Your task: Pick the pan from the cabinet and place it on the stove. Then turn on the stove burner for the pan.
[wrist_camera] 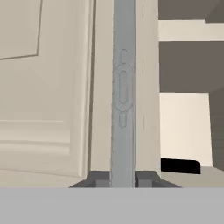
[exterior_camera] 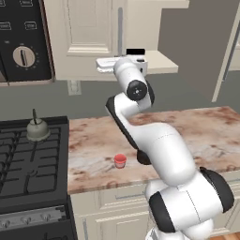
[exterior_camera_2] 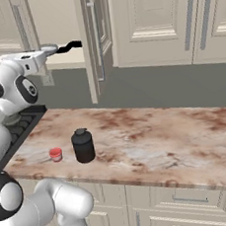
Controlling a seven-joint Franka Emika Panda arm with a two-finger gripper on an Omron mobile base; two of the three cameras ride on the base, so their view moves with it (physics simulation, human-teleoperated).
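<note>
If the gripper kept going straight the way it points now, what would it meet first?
Nothing new: the gripper is already shut on the cabinet door's grey bar handle. Right behind that handle is the cream door, though depth is hard to judge.

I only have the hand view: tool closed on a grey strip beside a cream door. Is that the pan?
Observer: No; the tool is closed on the grey bar handle of the cabinet door.
Operator: Anything on the stove?
Observer: A kettle stands at its back, on the side nearest the counter.
Operator: And on the counter?
Observer: A red cup and a dark jar, near the front edge.
</note>
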